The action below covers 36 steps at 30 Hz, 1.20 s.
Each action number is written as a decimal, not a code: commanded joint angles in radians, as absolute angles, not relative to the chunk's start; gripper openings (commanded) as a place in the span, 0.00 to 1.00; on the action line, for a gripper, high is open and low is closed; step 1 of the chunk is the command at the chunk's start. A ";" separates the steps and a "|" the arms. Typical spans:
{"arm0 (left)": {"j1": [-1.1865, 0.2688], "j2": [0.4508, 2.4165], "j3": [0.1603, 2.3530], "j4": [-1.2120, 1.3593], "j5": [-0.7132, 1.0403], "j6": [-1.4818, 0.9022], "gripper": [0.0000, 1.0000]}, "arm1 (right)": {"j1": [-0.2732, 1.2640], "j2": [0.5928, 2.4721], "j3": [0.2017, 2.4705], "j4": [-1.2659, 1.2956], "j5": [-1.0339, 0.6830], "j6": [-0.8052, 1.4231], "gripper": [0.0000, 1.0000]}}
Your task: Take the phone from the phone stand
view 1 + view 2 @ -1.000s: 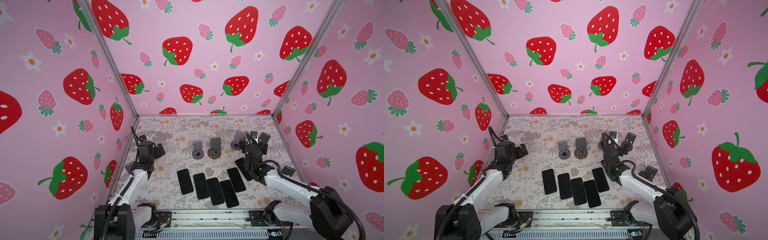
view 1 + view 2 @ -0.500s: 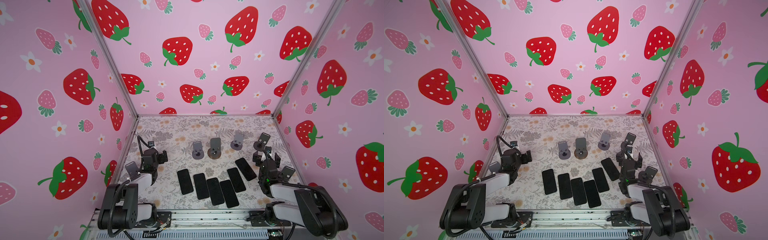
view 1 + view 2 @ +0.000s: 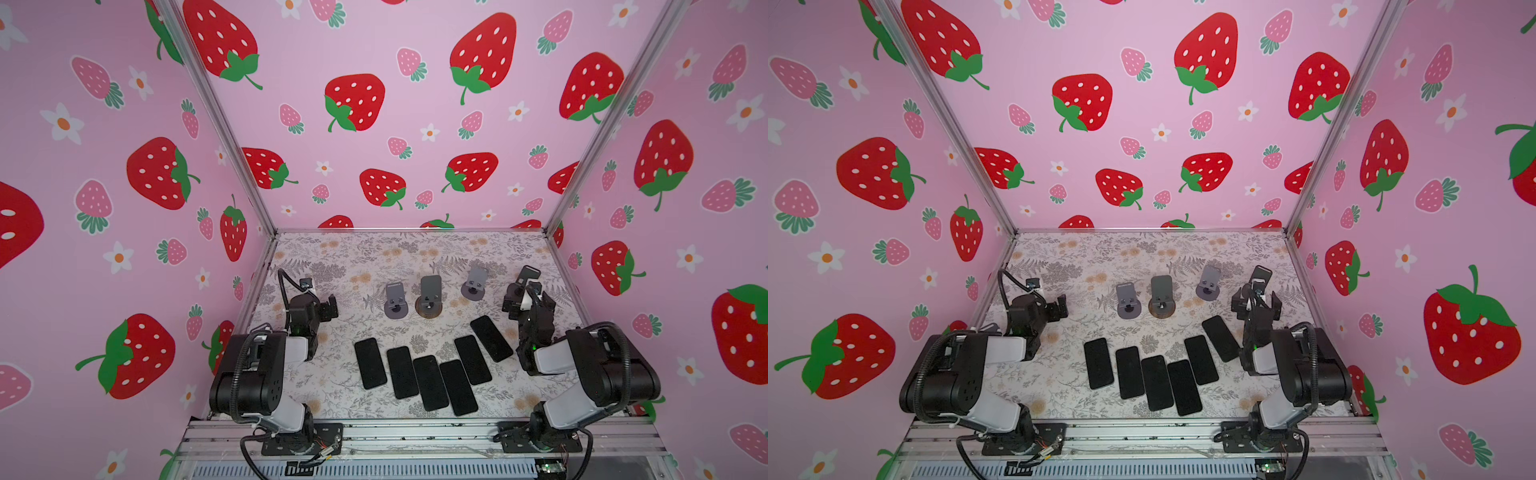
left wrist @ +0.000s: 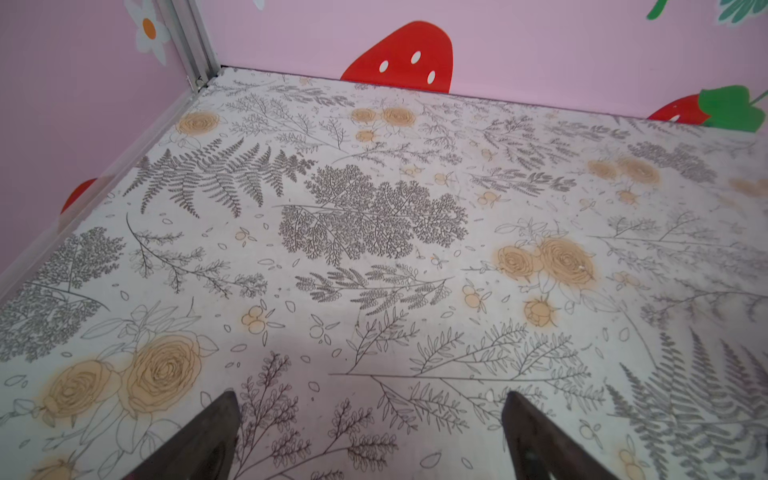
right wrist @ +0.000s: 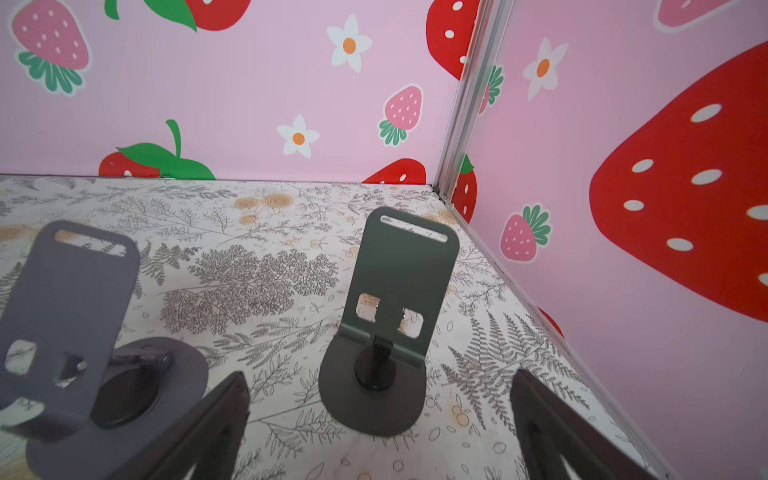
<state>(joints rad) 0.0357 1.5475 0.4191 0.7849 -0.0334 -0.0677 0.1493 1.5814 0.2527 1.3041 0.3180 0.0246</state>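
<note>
Left wrist camera gives me the left gripper (image 4: 370,399) with its jaws spread wide over bare floral mat (image 4: 374,291), nothing caught between them. In both top views I see that gripper (image 3: 328,308) (image 3: 1059,309) hanging low at the left edge of the mat, well apart from every stand and phone.

Moving right, four phone stands sit in a loose row toward the back wall: first stand (image 3: 395,300), second stand (image 3: 429,295), third stand (image 3: 473,284) and fourth stand (image 3: 528,272). The fourth is partly hidden behind the right gripper (image 3: 528,298) (image 3: 1256,302).

Nearer to me than the stands, six black phones lie flat on the mat in a shallow arc. From the left they are phone one (image 3: 370,363), phone two (image 3: 402,372), phone three (image 3: 430,382), phone four (image 3: 458,387), phone five (image 3: 473,359) and phone six (image 3: 491,338). Each lies just beside its neighbour; from here I cannot tell whether any edges touch. All six are down on the mat, apart from the stands, and phone six is the one nearest the right gripper.

Over on the right wrist camera, I read that gripper's jaws as spread wide too and holding nothing. The fourth stand (image 5: 403,270) stands upright just ahead of the gap between them, near the corner post, its back plate bare. The third stand (image 5: 70,299) is beside it, also bare, and neither stand touches the jaws.
</note>
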 commanded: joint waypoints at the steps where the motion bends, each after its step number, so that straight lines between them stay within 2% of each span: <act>1: 0.047 1.551 0.446 0.782 0.014 -0.054 0.99 | 0.141 1.577 0.256 1.280 0.301 0.042 1.00; 36: 0.023 1.550 0.460 0.756 0.000 -0.028 0.99 | 0.144 1.576 0.258 1.275 0.304 0.037 1.00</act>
<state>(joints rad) 0.0261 1.5475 0.4294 0.7494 0.0006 -0.0483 0.1474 1.5818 0.2531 1.2621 0.3054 0.0292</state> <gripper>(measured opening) 0.993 0.995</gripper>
